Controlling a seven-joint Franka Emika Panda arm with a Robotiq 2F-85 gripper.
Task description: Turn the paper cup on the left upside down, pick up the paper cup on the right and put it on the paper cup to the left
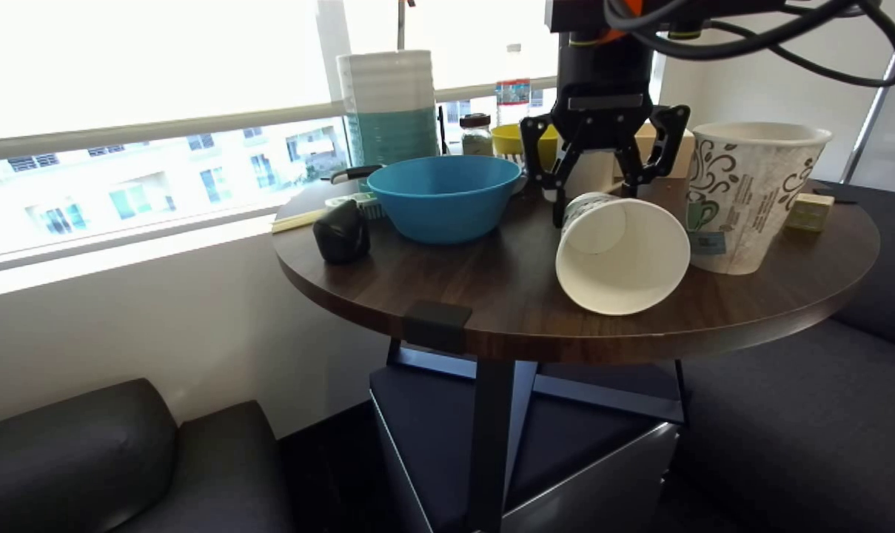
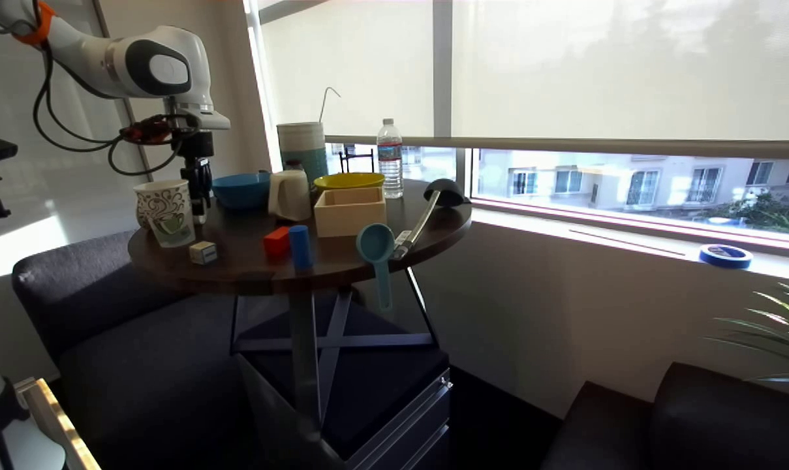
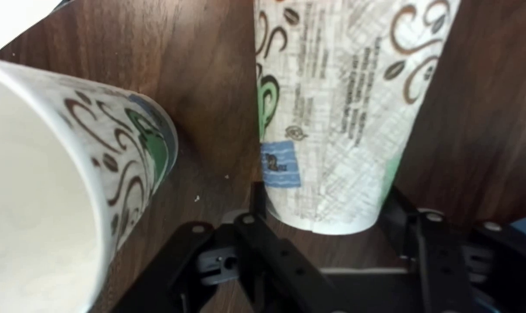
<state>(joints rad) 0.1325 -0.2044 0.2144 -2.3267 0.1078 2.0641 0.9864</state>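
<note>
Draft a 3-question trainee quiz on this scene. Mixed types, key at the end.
1. True or false: both paper cups stand upright.
2. Short answer: in the wrist view, which end of the tipped paper cup is at the gripper, base or rim?
3. Multiple choice: in an exterior view, the cylinder near the red block is what colour? A) yellow B) blue C) white

Key
1. False. The tipped paper cup is on its side; only the upright paper cup stands.
2. Base.
3. B.
</note>
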